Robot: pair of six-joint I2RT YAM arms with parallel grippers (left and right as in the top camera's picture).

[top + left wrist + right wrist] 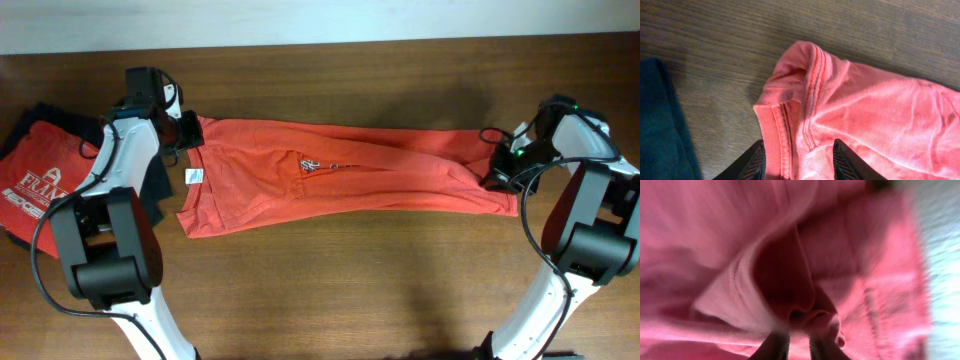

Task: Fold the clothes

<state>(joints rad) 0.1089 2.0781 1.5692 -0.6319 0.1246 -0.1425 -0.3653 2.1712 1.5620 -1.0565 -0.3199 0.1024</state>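
Wooden table [330,290] bearing orange-red T-shirt [400,170] stretching across upper centre; dark garment [660,130] lying far left, red logo shirt [45,170] resting there too.

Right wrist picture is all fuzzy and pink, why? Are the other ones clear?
Right wrist: the orange-red T-shirt fills the lens, too close, so it blurs, with a dark shadowed fold; left wrist: seams look sharp; overhead: clear and evenly lit.

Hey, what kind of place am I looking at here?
Probably a robot lab or test bench rather than a home. A left arm and a right arm stand at a wooden table, with an orange-red T-shirt stretched out between them and a folded red shirt set aside.
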